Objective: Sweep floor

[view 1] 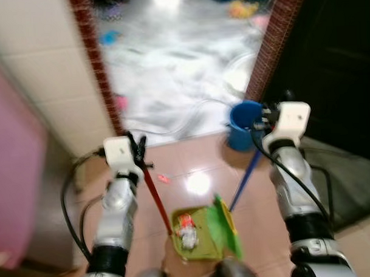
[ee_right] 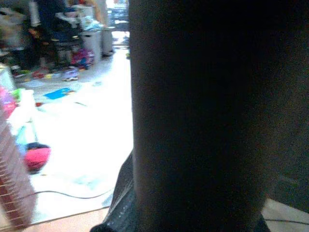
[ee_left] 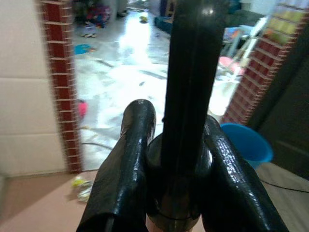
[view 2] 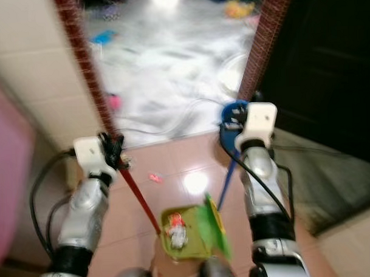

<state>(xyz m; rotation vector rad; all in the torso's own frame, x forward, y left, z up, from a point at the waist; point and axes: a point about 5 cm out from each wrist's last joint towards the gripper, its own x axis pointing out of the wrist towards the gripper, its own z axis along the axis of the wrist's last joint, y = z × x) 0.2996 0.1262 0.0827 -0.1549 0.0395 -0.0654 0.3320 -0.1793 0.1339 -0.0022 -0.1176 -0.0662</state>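
Observation:
My left gripper (view 1: 139,153) is shut on a red handle (view 1: 155,197) that slants down to a green dustpan (view 1: 204,254) on the tan tiles by my feet. Bits of rubbish (view 1: 187,231) lie inside the pan. In the left wrist view both black fingers (ee_left: 130,164) clamp the dark handle (ee_left: 188,96). My right gripper (view 1: 264,118) is shut on a blue broom handle (view 1: 244,179); its green head (view 1: 226,225) rests against the pan's right side. A small pink scrap (view 1: 162,177) lies on the tile ahead of the pan.
A doorway between two brick pillars (view 1: 97,62) (view 1: 279,38) opens onto a glossy pale floor strewn with toys. A blue bucket (view 1: 242,121) stands by the right pillar. A cable (view 1: 190,117) trails across the threshold. A dark door (view 1: 334,66) is right, a pink surface (view 1: 13,181) left.

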